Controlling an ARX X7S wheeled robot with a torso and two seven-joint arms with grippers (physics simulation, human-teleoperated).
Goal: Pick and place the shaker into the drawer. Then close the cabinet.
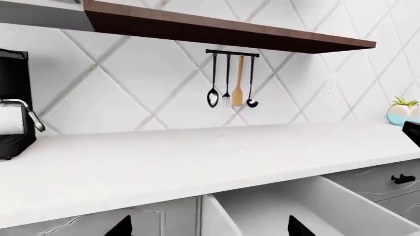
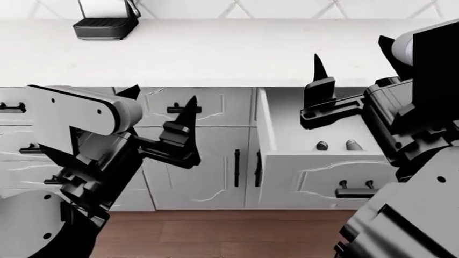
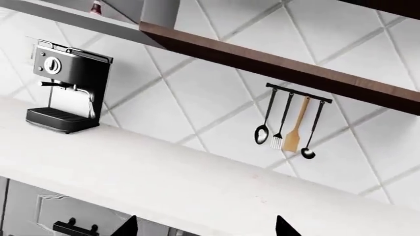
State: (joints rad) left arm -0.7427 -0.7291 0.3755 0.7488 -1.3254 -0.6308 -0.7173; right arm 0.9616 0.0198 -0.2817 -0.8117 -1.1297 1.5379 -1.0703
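The white drawer [image 2: 323, 174] stands pulled out of the cabinet [image 2: 208, 177], with its black bar handle [image 2: 356, 188] at the front. A small silvery shaker [image 2: 351, 144] lies inside it near the front panel, with a small dark round piece [image 2: 322, 145] beside it. My right gripper [image 2: 351, 51] is open and empty above the back of the drawer. My left gripper [image 2: 163, 95] is open and empty in front of the shut cabinet fronts left of the drawer. The left wrist view shows the drawer's inside [image 1: 315, 206] between the spread fingers [image 1: 208, 228]. The right wrist view shows spread fingers [image 3: 204, 227] and no shaker.
The white stone counter [image 2: 215, 54] carries a black coffee machine [image 2: 105, 24] at the back left. A utensil rail [image 1: 231, 81] hangs on the tiled wall under a wooden shelf [image 1: 229, 29]. A small potted plant [image 1: 402, 110] stands on the counter. Wooden floor [image 2: 229, 231] lies below the cabinet.
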